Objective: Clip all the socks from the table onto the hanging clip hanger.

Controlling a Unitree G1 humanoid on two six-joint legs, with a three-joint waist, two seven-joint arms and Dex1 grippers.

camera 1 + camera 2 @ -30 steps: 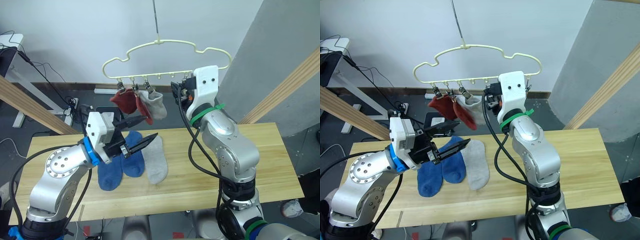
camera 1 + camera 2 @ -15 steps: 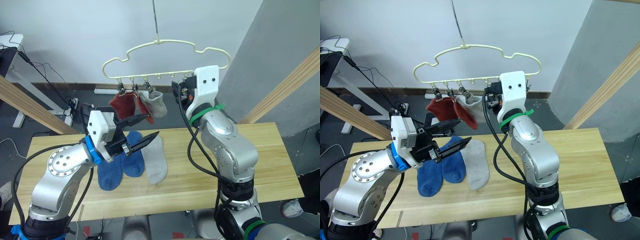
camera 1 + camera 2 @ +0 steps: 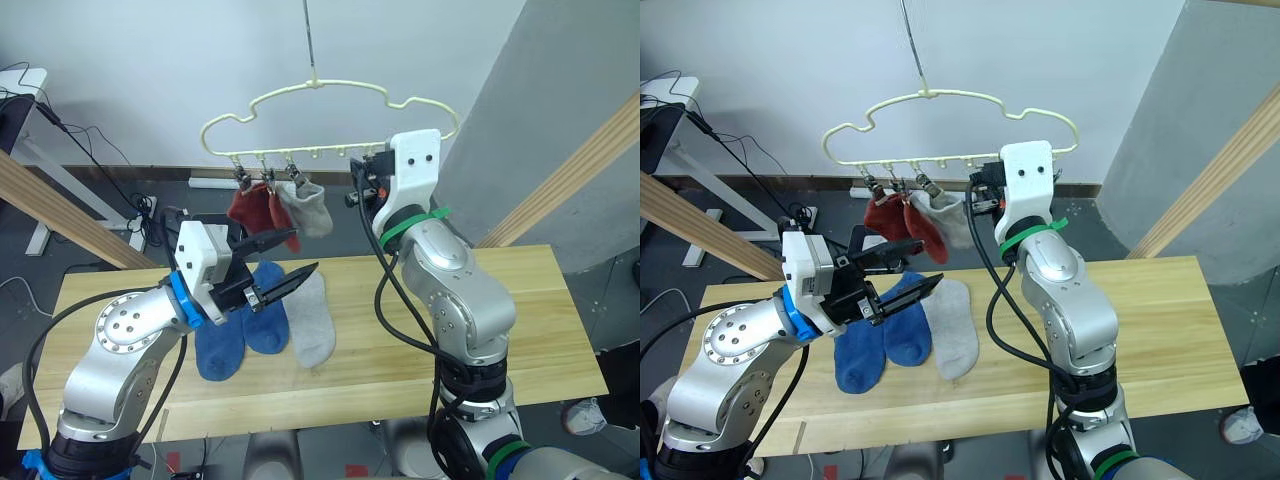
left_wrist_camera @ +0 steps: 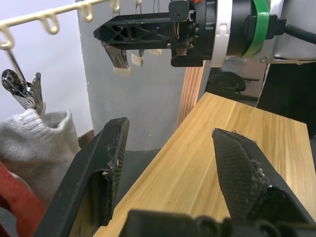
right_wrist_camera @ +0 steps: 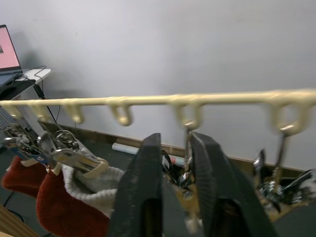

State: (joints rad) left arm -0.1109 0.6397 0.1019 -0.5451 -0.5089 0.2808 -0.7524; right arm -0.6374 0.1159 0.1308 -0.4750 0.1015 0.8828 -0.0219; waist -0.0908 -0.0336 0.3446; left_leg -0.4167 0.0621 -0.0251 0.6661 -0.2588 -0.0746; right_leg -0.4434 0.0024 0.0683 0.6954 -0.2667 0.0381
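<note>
Cream-yellow clip hanger (image 3: 330,120) carries two rust-red socks (image 3: 252,208) and one grey sock (image 3: 308,209); two blue socks (image 3: 243,325) and a grey sock (image 3: 313,320) lie on the table (image 3: 520,300). Left gripper (image 3: 283,263) hovers agape, empty; right gripper (image 5: 173,187) pinches a metal clip (image 5: 186,170).

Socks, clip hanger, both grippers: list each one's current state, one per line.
Red socks: both clipped, hanging.
Hanging grey sock: clipped.
Blue socks: flat on the table.
Second grey sock: flat beside them.
Clip hanger: three clips filled.
Left gripper: open, empty.
Right gripper: closed around a free clip.
</note>
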